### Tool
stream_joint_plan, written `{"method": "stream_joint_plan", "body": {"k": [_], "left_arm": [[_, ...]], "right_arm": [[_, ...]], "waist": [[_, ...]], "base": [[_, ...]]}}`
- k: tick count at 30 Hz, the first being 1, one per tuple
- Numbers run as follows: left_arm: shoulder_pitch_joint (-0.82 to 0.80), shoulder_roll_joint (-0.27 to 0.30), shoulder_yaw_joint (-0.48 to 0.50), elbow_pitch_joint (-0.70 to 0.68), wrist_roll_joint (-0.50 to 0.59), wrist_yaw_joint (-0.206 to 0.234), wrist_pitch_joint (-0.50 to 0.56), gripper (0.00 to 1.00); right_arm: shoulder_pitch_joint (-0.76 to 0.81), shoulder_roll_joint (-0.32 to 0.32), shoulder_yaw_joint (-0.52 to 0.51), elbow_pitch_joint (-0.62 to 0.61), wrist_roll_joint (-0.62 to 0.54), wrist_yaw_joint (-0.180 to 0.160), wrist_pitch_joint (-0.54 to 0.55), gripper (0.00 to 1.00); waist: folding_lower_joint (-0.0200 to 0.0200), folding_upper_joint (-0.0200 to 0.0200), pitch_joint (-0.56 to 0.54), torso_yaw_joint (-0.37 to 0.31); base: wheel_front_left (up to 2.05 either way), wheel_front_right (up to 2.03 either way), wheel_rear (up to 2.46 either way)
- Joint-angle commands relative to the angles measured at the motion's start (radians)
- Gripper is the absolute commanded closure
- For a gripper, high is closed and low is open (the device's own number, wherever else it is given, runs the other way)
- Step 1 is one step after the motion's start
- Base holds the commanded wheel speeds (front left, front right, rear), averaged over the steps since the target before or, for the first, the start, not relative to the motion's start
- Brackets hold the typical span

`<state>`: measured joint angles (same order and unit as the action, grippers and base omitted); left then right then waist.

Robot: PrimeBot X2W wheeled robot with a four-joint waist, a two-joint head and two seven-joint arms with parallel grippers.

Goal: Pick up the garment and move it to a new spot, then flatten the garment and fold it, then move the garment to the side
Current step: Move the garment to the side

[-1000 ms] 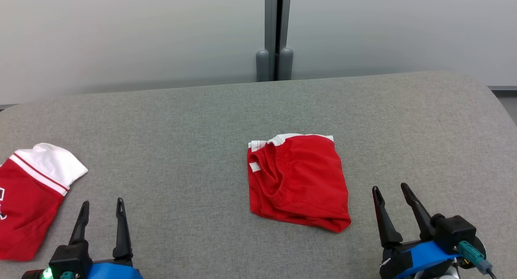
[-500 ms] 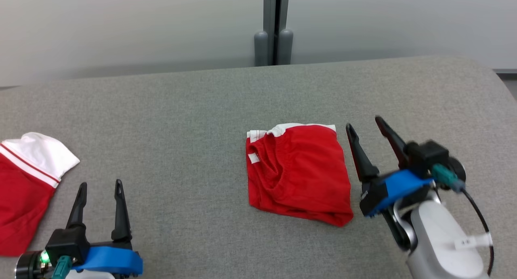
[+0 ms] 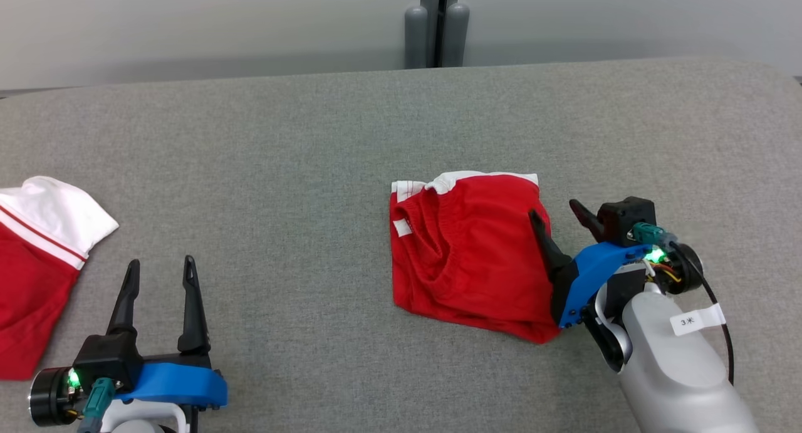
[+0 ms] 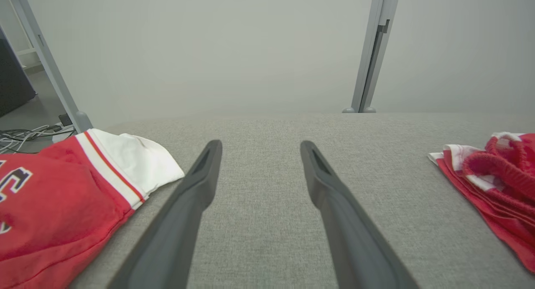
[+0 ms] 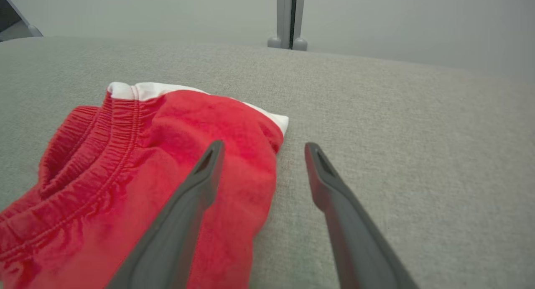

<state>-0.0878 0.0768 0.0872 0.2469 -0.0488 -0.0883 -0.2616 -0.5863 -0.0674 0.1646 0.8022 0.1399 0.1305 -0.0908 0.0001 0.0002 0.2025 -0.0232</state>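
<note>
Right pincer [image 3: 552, 208] astride garment [image 3: 463, 257] edge

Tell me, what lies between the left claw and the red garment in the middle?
Nothing: in the head view, just bare grey surface runs from the left gripper to the red garment.

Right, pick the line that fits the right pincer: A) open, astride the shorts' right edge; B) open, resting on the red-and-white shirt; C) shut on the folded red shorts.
A: the right pincer is open, one finger over the folded red shorts with white trim, the other over the grey fabric surface.
</note>
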Motion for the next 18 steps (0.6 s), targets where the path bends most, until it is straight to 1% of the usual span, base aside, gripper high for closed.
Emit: {"method": "stream_joint_plan", "body": {"k": [1,4,8,14,17,18], "left_arm": [[-0.018,0.001,0.002,0.000,-0.003,0.001,-0.005,0.00],[-0.028,-0.001,0.002,0.000,-0.005,-0.002,-0.005,0.00],[-0.040,-0.004,-0.006,0.003,-0.011,-0.006,-0.005,0.00],[-0.050,-0.005,-0.012,0.008,-0.017,-0.012,-0.005,0.00],[-0.052,-0.006,-0.011,0.008,-0.016,-0.012,-0.005,0.00],[-0.053,-0.007,-0.011,0.010,-0.015,-0.013,-0.005,0.00]], "right_arm": [[-0.021,0.006,0.000,0.013,0.004,0.000,-0.003,0.00],[-0.035,0.011,-0.001,0.073,0.023,0.000,-0.007,0.00],[-0.044,0.016,0.021,0.139,0.095,0.000,-0.013,0.00],[-0.020,0.017,0.155,0.147,0.306,0.000,-0.014,0.00],[-0.028,0.018,0.207,0.165,0.359,0.000,-0.019,0.00],[-0.033,0.018,0.220,0.176,0.371,0.000,-0.020,0.05]], "waist": [[-0.0001,-0.0002,0.007,0.002],[-0.0001,-0.0002,0.022,0.003],[-0.0001,-0.0002,0.037,0.007],[-0.0001,-0.0002,0.048,0.014],[-0.0001,-0.0002,0.051,0.012],[-0.0001,-0.0002,0.052,0.012]], "base": [[0.00,0.00,0.00],[0.00,0.00,0.00],[0.00,0.00,0.00],[0.00,0.00,0.00],[0.00,0.00,0.00],[0.00,0.00,0.00]]}}
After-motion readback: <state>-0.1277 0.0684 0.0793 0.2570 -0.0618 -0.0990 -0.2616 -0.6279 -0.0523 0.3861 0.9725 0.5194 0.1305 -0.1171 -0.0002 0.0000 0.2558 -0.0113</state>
